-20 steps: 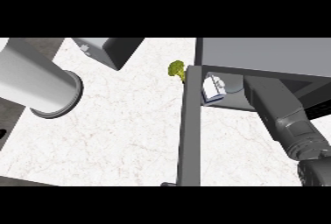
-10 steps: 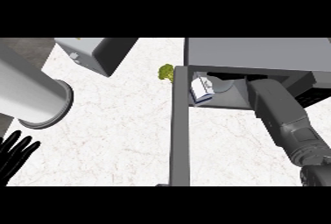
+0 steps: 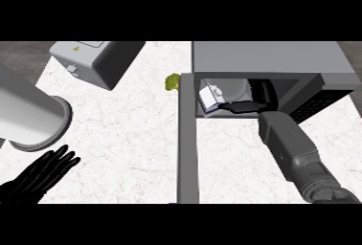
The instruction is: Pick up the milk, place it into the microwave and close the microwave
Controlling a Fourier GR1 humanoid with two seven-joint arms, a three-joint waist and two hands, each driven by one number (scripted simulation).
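Observation:
The milk carton [image 3: 209,98], white with a blue side, stands inside the open microwave [image 3: 268,57] near the left of its cavity. My right hand [image 3: 244,106] reaches into the cavity from the right forearm [image 3: 290,148]. Its fingers are open and have let go of the carton. The microwave door [image 3: 187,143] is swung fully open and points toward me as a long grey bar. At the lower left, my left hand [image 3: 44,173] hovers open over the counter with straight, spread fingers.
A grey boxy appliance [image 3: 96,60] sits at the back left. A large grey cylinder [image 3: 28,119] lies at the left edge. A small green object [image 3: 172,82] rests on the white counter [image 3: 127,139] just left of the door's hinge.
My right hand has drawn back toward the microwave cavity's opening, while the milk has stayed in place. The left hand has risen into view at the lower left. The whole view has shifted.

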